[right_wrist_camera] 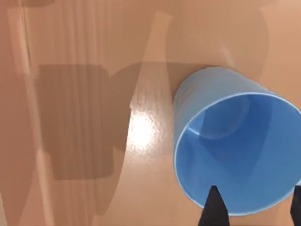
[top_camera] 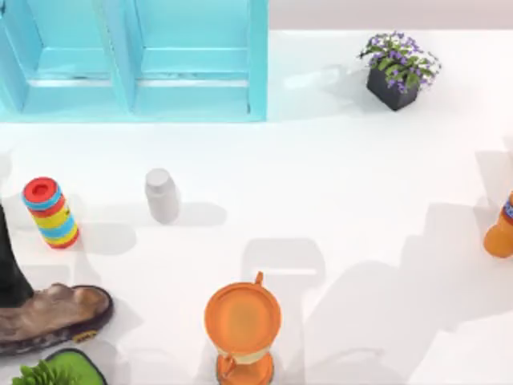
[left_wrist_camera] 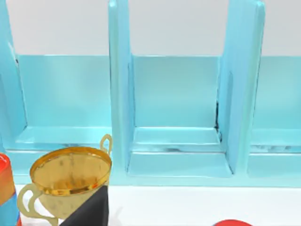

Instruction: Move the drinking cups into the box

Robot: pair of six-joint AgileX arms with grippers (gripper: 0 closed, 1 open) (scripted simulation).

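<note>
A plain blue drinking cup (right_wrist_camera: 207, 108) stands upright with its mouth toward the right wrist camera. It rests on a brown wooden surface (right_wrist_camera: 84, 141) that may be the floor of the box; I cannot tell. My right gripper (right_wrist_camera: 255, 209) hangs open just over the cup's rim, with one dark fingertip (right_wrist_camera: 214, 207) over the near rim and the other at the picture's edge. The brown ribbed drinking cup is out of view. My left arm (top_camera: 8, 269) is parked at the table's left edge, and a dark part of my left gripper (left_wrist_camera: 89, 212) shows in its wrist view.
A turquoise compartmented shelf (top_camera: 136, 64) fills the back left. On the table stand a grey-white capped bottle (top_camera: 162, 195), a striped ring stack (top_camera: 50, 212), an orange two-handled trophy cup, a brown shoe (top_camera: 56, 313), a potted plant (top_camera: 397, 72), an orange bottle (top_camera: 501, 228) and a gold two-handled cup (left_wrist_camera: 70, 181).
</note>
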